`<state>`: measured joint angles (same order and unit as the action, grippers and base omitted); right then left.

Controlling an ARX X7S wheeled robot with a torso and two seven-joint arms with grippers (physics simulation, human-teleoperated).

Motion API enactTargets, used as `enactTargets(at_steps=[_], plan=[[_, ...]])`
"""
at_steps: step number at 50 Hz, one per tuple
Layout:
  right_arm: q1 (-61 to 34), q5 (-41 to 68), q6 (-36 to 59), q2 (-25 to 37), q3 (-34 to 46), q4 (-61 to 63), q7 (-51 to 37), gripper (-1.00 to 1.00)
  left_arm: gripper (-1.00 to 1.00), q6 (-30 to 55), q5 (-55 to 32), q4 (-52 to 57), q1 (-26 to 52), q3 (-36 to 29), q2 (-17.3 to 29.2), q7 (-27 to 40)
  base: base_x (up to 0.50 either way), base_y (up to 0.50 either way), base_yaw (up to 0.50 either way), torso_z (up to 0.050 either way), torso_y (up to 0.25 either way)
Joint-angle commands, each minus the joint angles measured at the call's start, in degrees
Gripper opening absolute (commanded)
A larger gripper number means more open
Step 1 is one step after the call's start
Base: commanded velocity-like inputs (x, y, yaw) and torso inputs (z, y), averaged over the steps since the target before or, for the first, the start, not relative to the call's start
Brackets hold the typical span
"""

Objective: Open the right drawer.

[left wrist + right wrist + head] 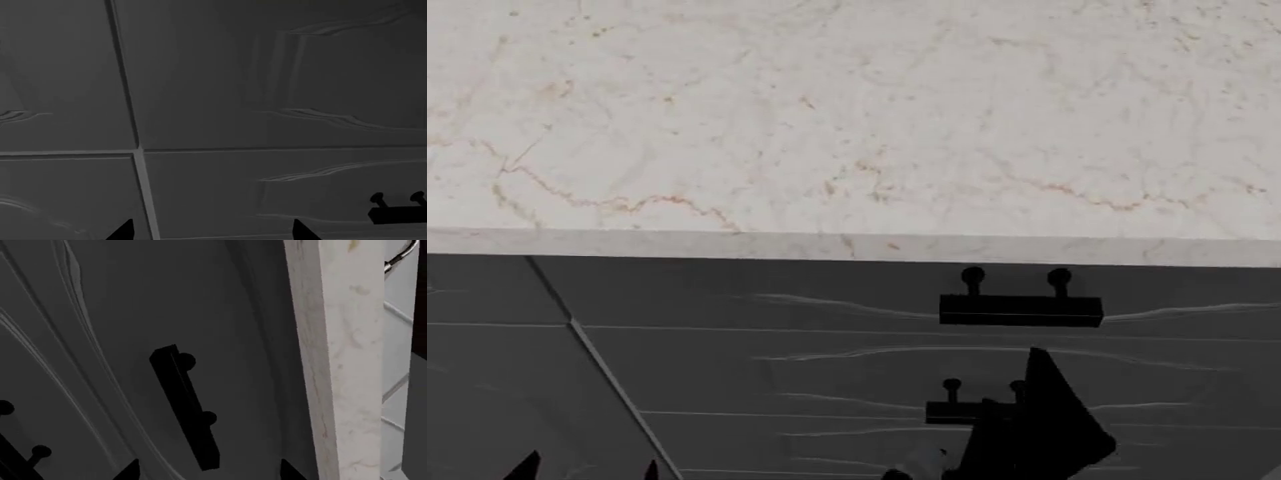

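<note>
Step in hand: the approach, as I judge it; the right drawer (pixel 827 295) sits shut and flush with the fronts around it, directly under the counter (pixel 827 120).
Where the drawer is: top row of the cabinet, right of the vertical seam (pixel 554 290), its handle (pixel 1020 308) right of centre in the head view.
Right gripper (pixel 210 470): near that handle and apart from it; only two dark fingertips show in the right wrist view, spread wide with nothing between them.
Left gripper (pixel 213 232): fingertips spread apart and empty, facing plain cabinet front away from the top handle.
How to do it well: bring the right gripper square to the bar so the jaws straddle it between the two posts, close firmly, then pull straight out from the cabinet face, not up or sideways.
Risk: a second handle (pixel 968 410) sits on the front below, close beside the right arm (pixel 1034 430); taking that one would open the wrong front.
Drawer front: dark grey, matte, flat, carved with thin wavy lines that catch a little light.
Handle: black straight bar, square-edged, held off the front on two ball-topped posts.
Counter: pale marble-like slab with fine rust-coloured veins and a smooth squared edge.
</note>
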<state>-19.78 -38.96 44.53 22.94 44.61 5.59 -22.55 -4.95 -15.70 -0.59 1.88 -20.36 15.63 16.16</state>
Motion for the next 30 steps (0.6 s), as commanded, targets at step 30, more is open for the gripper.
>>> enactTargets(at_steps=[30], plan=[[-8.63,-4.86,-0.46,-1.24,6.42,-18.88,0.11,1.00,1.00,-0.02,-0.23,-0.16,0.23,-0.71,0.41,0.90,0.00,0.00,0.00,0.000,0.000]])
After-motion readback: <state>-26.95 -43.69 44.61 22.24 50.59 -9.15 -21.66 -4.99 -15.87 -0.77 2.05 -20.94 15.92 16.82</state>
